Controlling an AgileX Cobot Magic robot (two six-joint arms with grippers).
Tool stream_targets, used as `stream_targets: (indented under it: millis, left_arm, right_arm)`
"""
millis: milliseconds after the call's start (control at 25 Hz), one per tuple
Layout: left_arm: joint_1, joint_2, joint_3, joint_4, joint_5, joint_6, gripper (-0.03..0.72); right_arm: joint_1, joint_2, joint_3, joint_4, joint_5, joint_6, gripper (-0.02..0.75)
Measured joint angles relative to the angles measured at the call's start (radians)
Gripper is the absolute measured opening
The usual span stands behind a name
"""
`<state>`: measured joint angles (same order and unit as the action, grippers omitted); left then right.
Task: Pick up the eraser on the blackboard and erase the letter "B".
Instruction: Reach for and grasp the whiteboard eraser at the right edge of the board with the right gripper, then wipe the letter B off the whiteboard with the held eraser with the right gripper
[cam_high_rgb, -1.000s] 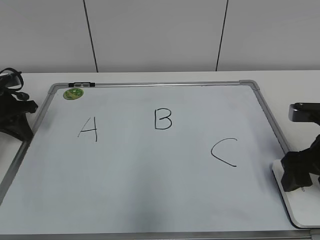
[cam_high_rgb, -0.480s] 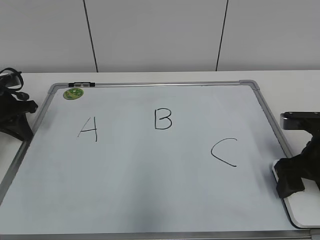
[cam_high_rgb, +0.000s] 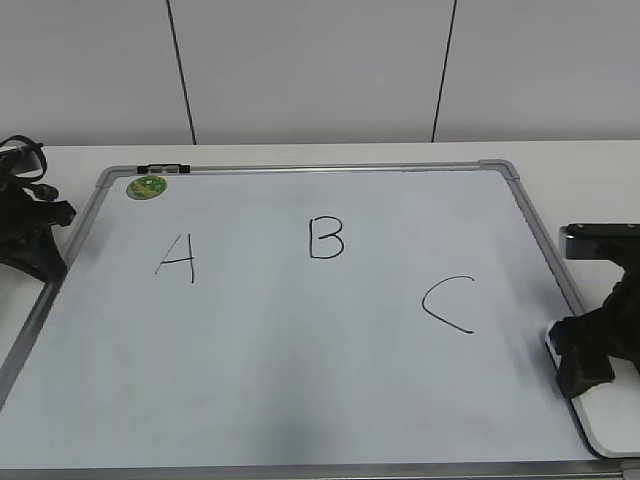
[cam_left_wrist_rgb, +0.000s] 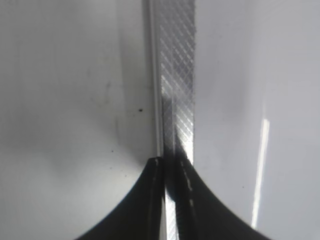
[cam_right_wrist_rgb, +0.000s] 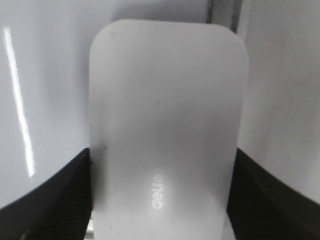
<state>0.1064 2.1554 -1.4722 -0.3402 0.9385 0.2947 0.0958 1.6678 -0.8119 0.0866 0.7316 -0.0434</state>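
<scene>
The white eraser (cam_high_rgb: 612, 420) lies flat at the right edge of the blackboard (cam_high_rgb: 280, 350), partly over its frame. In the right wrist view the eraser (cam_right_wrist_rgb: 165, 100) shows grey lettering, and my right gripper (cam_right_wrist_rgb: 162, 165) has a finger pressed against each long side. In the exterior view my right gripper (cam_high_rgb: 588, 358) sits low over the eraser. The letter "B" (cam_high_rgb: 326, 239) is at the board's upper middle, whole. My left gripper (cam_high_rgb: 35, 240) rests at the board's left frame; its fingers (cam_left_wrist_rgb: 170, 164) are shut and empty over the frame strip (cam_left_wrist_rgb: 177, 75).
A black "A" (cam_high_rgb: 176, 258) is at the left and a black "C" (cam_high_rgb: 448, 305) at the right of the board. A round green magnet (cam_high_rgb: 147, 187) and a small black clip (cam_high_rgb: 163, 169) sit at the top left corner. A white wall stands behind the table.
My right gripper has come down and slightly left over the eraser, hiding more of it. The eraser stays on the board. The left arm has not moved.
</scene>
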Motion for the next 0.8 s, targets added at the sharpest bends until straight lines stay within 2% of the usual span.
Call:
stream_targets:
  millis: [200, 400, 600, 800]
  left_arm:
    - [0.000, 0.000, 0.000, 0.000, 0.000, 0.000, 0.029]
    - [0.000, 0.000, 0.000, 0.000, 0.000, 0.000, 0.029]
    - [0.000, 0.000, 0.000, -0.001, 0.002, 0.000, 0.029]
    - [0.002, 0.000, 0.000, -0.003, 0.004, 0.000, 0.029]
  right_arm:
    - [0.010, -0.055, -0.089, -0.006, 0.105, -0.002, 0.541]
    - [0.113, -0.061, -0.277, -0.017, 0.224, -0.004, 0.540]
    - [0.221, 0.036, -0.511, -0.020, 0.331, -0.006, 0.540]
    - [0.259, 0.204, -0.729, -0.021, 0.409, -0.008, 0.540]
